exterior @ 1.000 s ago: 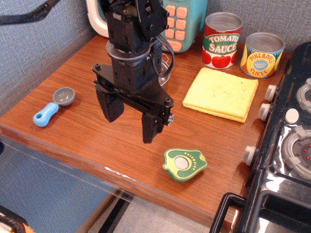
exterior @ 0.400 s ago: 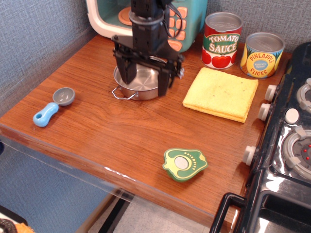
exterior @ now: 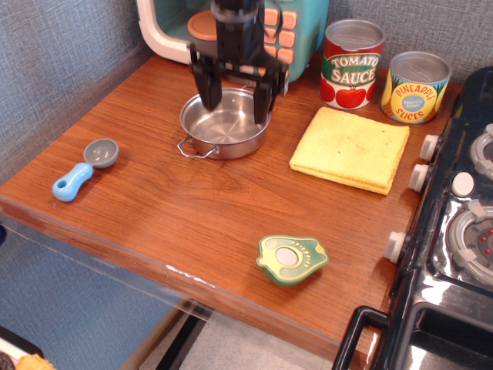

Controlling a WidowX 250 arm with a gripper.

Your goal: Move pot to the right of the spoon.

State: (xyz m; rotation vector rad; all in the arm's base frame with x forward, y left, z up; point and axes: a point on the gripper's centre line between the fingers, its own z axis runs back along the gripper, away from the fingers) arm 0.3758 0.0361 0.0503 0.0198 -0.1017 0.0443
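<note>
The pot (exterior: pixel 223 127), a shallow shiny steel pan with a wire loop handle at its front left, sits on the wooden counter near the back. My black gripper (exterior: pixel 236 99) hangs over the pot's far half, open, its two fingers spread across the pot's far rim. It holds nothing. The spoon (exterior: pixel 85 169), with a grey bowl and a light-blue handle, lies at the counter's left edge, well to the left of the pot.
A toy microwave (exterior: pixel 296 31) stands behind the gripper. A tomato sauce can (exterior: pixel 351 64) and a pineapple can (exterior: pixel 416 87) stand at the back right. A yellow sponge cloth (exterior: pixel 351 149) lies right of the pot. A green avocado toy (exterior: pixel 291 260) lies near the front edge. A black stove (exterior: pixel 454 231) is at the right.
My gripper has moved from low over the counter's middle back and away to the pot, uncovering it. It stays open. The pot and the spoon have not moved.
</note>
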